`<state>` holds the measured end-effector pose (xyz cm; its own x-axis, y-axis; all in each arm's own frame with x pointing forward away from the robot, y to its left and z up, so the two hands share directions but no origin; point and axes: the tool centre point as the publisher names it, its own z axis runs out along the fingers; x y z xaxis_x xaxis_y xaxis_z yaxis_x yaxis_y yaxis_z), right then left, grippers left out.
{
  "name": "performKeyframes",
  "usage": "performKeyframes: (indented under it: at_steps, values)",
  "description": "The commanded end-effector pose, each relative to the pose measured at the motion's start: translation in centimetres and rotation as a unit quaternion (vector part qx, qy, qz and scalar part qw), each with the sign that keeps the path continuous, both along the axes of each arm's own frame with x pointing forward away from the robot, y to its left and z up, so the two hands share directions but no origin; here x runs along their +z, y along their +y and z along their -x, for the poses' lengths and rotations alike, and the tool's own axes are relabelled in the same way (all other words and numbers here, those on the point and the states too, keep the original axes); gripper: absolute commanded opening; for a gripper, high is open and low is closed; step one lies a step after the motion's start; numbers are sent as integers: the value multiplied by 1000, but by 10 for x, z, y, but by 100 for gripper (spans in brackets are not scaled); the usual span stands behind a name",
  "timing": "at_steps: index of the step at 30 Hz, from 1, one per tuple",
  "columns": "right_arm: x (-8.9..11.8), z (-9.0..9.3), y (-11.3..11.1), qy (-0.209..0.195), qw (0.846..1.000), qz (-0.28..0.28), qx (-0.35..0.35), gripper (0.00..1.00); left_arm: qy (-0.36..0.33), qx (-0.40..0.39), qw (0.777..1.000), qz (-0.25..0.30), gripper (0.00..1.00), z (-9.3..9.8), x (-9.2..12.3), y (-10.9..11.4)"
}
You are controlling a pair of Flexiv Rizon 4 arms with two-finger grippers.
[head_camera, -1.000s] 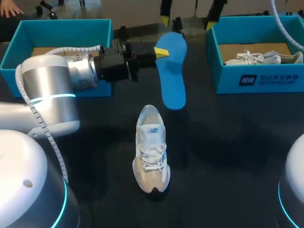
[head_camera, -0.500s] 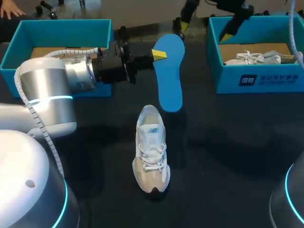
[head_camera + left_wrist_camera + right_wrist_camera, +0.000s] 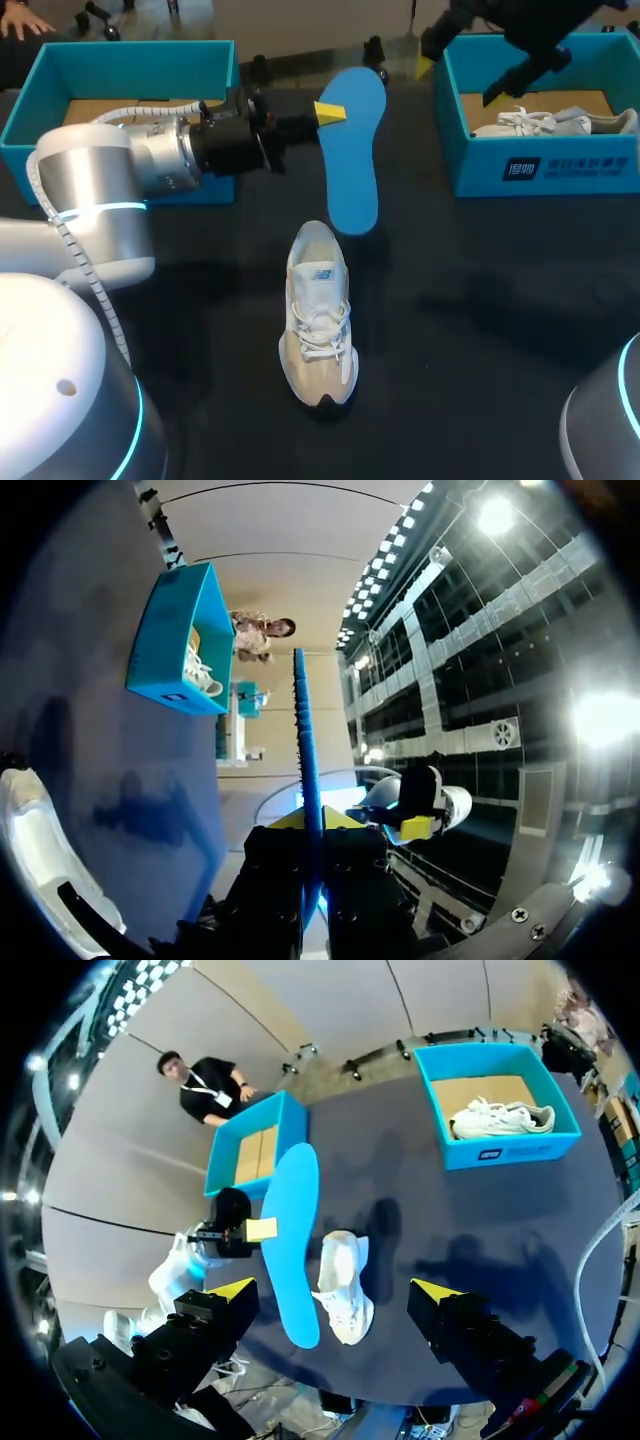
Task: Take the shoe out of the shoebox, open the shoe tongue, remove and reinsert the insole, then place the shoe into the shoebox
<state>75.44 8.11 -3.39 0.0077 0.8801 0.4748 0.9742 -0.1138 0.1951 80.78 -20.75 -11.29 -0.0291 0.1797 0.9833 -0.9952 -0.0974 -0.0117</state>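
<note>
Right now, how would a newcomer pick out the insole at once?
Look between the left shoebox and right shoebox, just beyond the pale shoe. The insole is the flat, bright blue foot-shaped sheet gripped by the left gripper; unlike the shoe, it has no laces.

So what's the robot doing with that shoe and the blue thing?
The left gripper is shut on the blue insole, which is out of the shoe, and holds it up roughly level in the air. The shoe sits in the middle of the table, waiting for it. The right gripper hangs open and empty, high up by the right box, which has another shoe in it. No shoe shows in the left box.
</note>
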Motion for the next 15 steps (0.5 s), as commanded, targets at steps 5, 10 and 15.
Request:
performKeyframes:
  at_steps: [5,10,15]
  values:
    - [-20,4,-11,-34,955,-286,63,100,-4,-6,1000,6,0,-1,-1,2]
    - [-31,5,-13,-36,944,-321,68,100,-5,-3,1000,5,0,-2,-1,4]
    - [-41,6,-16,-36,933,-350,73,100,-3,-7,1000,13,0,-2,2,5]
